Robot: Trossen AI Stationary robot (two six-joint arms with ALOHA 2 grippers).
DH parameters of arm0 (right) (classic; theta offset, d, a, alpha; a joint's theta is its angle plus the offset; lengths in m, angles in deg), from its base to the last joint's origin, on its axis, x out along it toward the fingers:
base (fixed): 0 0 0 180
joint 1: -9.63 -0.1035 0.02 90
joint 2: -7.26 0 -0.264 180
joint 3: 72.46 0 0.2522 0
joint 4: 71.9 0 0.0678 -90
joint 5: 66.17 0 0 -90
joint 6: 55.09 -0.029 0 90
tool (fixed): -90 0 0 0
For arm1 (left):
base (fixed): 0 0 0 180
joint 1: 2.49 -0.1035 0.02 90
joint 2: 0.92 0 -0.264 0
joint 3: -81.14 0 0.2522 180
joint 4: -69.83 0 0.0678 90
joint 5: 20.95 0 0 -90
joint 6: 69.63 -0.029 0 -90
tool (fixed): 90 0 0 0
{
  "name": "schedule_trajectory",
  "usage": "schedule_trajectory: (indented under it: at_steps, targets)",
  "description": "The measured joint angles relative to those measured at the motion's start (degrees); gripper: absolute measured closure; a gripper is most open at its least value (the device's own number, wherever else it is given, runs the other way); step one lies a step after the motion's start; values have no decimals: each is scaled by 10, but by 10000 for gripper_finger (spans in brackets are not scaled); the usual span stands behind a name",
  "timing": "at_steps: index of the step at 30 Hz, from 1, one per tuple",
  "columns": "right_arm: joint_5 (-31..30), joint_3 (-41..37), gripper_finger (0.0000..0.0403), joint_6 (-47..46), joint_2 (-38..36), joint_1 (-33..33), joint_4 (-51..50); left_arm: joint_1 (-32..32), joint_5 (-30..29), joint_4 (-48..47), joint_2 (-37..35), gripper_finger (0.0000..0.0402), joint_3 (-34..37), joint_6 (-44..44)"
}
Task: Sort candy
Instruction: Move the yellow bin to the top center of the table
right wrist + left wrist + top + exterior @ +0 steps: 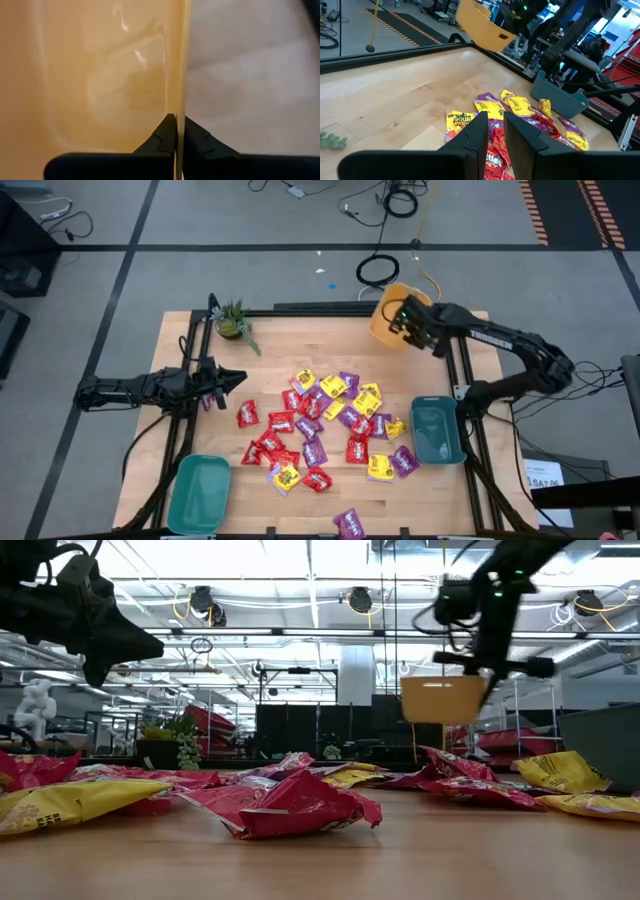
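**A:** so where's everything sitting? from the high view the candy (pixel 325 425) is a loose pile of red, purple and yellow packets across the middle of the table (pixel 270 360), running toward the lower centre of the frame; one purple packet (pixel 349 524) lies apart at the bottom edge.

**B:** yep; and none of it is in a bin as far as I can tell. One teal bin (pixel 200 492) is at the lower left, another teal bin (pixel 437 430) at the right, just beside the pile's edge.

**A:** the orange bin (pixel 392 315) is the odd one; the right gripper (pixel 176 125) has it up off the table at the upper right of the high view; in the low view it hangs in the air, upper right.

**B:** right wrist view shows its fingers pinched onto the thin wall of that bin, one each side.

**A:** and the left gripper (pixel 492 131)?

**B:** hovering at the left edge of the table in the high view, pointing at the pile; fingers nearly together with a narrow gap, holding nothing.

**A:** small plant (pixel 236 323) at the upper left of the table too.
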Motion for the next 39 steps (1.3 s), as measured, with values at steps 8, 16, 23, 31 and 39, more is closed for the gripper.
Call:
schedule_trajectory:
  at_steps: [8, 16, 23, 31, 39]
  targets:
    - [37, 228, 403, 141, 213, -22, -20, 0, 0, 0, 0, 331, 0, 0]
    - [122, 351, 403, 198, 379, -40, -45, 0, 0, 0, 0, 331, 0, 0]
    - [132, 368, 403, 184, 429, -81, -44, 0, 0, 0, 0, 331, 0, 0]
    - [113, 368, 403, 127, 438, -92, -40, 0, 0, 0, 0, 331, 0, 0]
    - [116, 368, 400, 132, 438, -96, -42, 0, 0, 0, 0, 331, 0, 0]
